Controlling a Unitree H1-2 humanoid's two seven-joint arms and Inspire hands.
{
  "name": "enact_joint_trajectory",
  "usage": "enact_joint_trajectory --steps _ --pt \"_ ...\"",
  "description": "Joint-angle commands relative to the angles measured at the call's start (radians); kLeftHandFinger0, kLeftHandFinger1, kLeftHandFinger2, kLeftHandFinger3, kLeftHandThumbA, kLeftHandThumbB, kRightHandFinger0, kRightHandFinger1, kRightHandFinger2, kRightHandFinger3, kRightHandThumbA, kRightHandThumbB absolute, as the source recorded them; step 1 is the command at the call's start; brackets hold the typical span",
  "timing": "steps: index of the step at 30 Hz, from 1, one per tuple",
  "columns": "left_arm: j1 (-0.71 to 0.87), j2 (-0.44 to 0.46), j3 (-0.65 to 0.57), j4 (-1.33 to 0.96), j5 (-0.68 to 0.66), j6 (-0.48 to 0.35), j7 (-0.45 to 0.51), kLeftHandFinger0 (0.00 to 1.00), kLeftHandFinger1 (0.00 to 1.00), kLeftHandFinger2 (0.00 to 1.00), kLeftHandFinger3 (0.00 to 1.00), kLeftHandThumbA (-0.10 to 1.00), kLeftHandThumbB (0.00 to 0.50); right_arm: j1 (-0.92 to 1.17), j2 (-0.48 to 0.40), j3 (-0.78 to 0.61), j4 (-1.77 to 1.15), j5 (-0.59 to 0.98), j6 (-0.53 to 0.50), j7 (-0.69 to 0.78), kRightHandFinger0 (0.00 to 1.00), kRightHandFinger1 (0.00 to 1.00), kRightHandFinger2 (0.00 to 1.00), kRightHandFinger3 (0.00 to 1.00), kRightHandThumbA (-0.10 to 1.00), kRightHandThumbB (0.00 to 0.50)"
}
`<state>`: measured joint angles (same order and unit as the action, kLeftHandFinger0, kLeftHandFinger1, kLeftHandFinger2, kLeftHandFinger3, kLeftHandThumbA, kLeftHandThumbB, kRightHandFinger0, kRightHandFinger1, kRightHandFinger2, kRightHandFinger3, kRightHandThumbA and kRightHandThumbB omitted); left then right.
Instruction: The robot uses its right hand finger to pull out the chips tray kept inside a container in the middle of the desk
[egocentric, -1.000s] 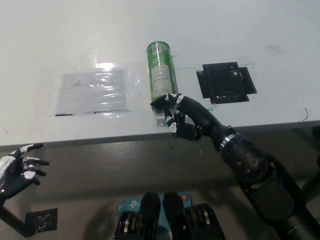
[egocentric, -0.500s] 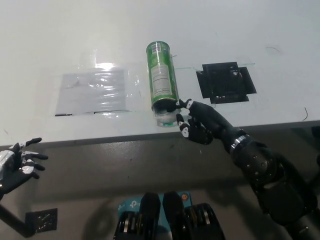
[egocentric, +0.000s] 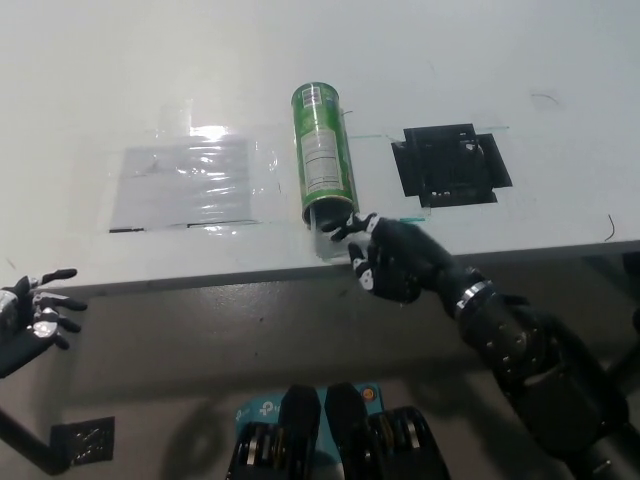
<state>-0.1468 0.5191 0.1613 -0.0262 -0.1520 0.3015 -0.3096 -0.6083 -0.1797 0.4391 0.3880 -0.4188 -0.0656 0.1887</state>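
Head view: the green can (egocentric: 323, 155) lies on its side on the white tabletop (egocentric: 150, 70), mouth toward the near edge, with a clear tray (egocentric: 330, 236) showing just past the mouth. The right hand (egocentric: 385, 258) sits at that mouth — one finger (egocentric: 352, 225) hooked on the tray, holding nothing. The left hand (egocentric: 28, 320) rests far left of the can, off the tabletop, fingers spread.

I see bright, even overhead light on the white desk top (egocentric: 150, 60); strong glare whitens the clear plastic sheet (egocentric: 185, 180). Below the desk edge everything dims. My picture looks soft, faintly grainy.
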Motion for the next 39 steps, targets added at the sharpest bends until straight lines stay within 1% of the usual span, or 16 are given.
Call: enact_joint_trajectory --steps 1,2,4,5,7,9,11,12,16,18,21,24,26,27,36,39 --pt "-0.036 0.045 0.008 -0.017 -0.013 -0.014 -0.024 0.45 0.49 0.57 0.79 -0.10 0.070 -0.008 0.023 0.024 0.025 -0.041 -0.088 -0.030 0.30 0.35 0.73 0.78 -0.10 0.146" --pt "-0.040 0.046 0.009 -0.018 -0.016 -0.011 -0.026 0.45 0.50 0.58 0.80 -0.10 0.072 -0.007 0.027 0.025 0.029 -0.042 -0.095 -0.032 0.32 0.35 0.73 0.78 -0.10 0.148" --pt "-0.047 0.045 0.013 -0.017 -0.025 -0.009 -0.031 0.46 0.50 0.58 0.79 -0.10 0.069 -0.006 0.033 0.026 0.044 -0.042 -0.121 -0.044 0.41 0.45 0.72 0.77 -0.10 0.157" --pt "-0.047 0.045 0.013 -0.018 -0.023 -0.009 -0.031 0.46 0.50 0.58 0.79 -0.10 0.068 -0.006 0.034 0.026 0.046 -0.044 -0.128 -0.047 0.41 0.46 0.71 0.76 -0.10 0.156" --pt "-0.051 0.044 0.015 -0.015 -0.022 -0.008 -0.030 0.44 0.48 0.57 0.78 -0.10 0.080 0.003 0.043 0.025 0.046 -0.047 -0.119 -0.049 0.34 0.42 0.73 0.76 -0.10 0.139" --pt "-0.051 0.044 0.018 -0.006 -0.029 -0.018 -0.036 0.44 0.48 0.57 0.77 -0.10 0.085 0.011 0.042 0.026 0.046 -0.053 -0.119 -0.054 0.41 0.48 0.74 0.77 -0.10 0.137" --pt "-0.053 0.044 0.017 -0.008 -0.026 -0.013 -0.035 0.44 0.49 0.57 0.76 -0.10 0.093 0.021 0.040 0.022 0.041 -0.056 -0.115 -0.059 0.38 0.45 0.75 0.77 -0.10 0.144" --pt "-0.053 0.047 0.014 -0.011 -0.019 -0.012 -0.034 0.43 0.48 0.57 0.76 -0.10 0.081 0.042 0.040 0.011 0.008 -0.042 -0.080 -0.045 0.25 0.35 0.77 0.78 -0.10 0.144" --pt "-0.054 0.047 0.017 -0.013 -0.023 -0.014 -0.035 0.44 0.48 0.56 0.77 -0.10 0.080 0.059 0.035 0.006 -0.010 -0.044 -0.078 -0.043 0.19 0.31 0.75 0.80 -0.10 0.140" --pt "-0.054 0.044 0.021 -0.013 -0.034 -0.013 -0.037 0.44 0.48 0.57 0.77 -0.10 0.084 0.072 0.031 0.002 -0.029 -0.036 -0.079 -0.038 0.23 0.35 0.74 0.80 -0.10 0.142" --pt "-0.056 0.048 0.018 -0.013 -0.022 -0.004 -0.030 0.43 0.47 0.56 0.77 -0.10 0.074 0.105 0.024 -0.010 -0.087 -0.029 -0.034 -0.020 0.13 0.28 0.72 0.79 -0.10 0.136" --pt "-0.057 0.047 0.018 -0.010 -0.027 -0.011 -0.033 0.43 0.46 0.55 0.77 -0.10 0.074 0.133 0.021 -0.020 -0.144 -0.031 0.015 -0.004 0.12 0.27 0.71 0.79 -0.10 0.140" --pt "-0.056 0.048 0.018 -0.013 -0.023 -0.007 -0.030 0.43 0.46 0.56 0.77 -0.10 0.075 0.143 0.023 -0.027 -0.143 -0.019 -0.006 -0.012 0.09 0.24 0.70 0.78 -0.10 0.150" --pt "-0.053 0.044 0.022 -0.016 -0.033 -0.002 -0.031 0.43 0.47 0.56 0.77 -0.10 0.070 0.156 0.019 -0.025 -0.169 -0.028 0.014 -0.003 0.04 0.19 0.74 0.80 -0.10 0.142" --pt "-0.050 0.047 0.022 -0.010 -0.029 -0.020 -0.033 0.44 0.47 0.56 0.76 -0.10 0.086 0.183 0.026 -0.038 -0.187 -0.015 0.008 0.001 0.05 0.20 0.73 0.80 -0.10 0.142" --pt "-0.050 0.045 0.021 -0.021 -0.023 -0.001 -0.025 0.43 0.46 0.55 0.76 -0.10 0.077 0.190 0.029 -0.040 -0.187 -0.008 0.000 0.000 0.01 0.17 0.73 0.79 -0.10 0.142"
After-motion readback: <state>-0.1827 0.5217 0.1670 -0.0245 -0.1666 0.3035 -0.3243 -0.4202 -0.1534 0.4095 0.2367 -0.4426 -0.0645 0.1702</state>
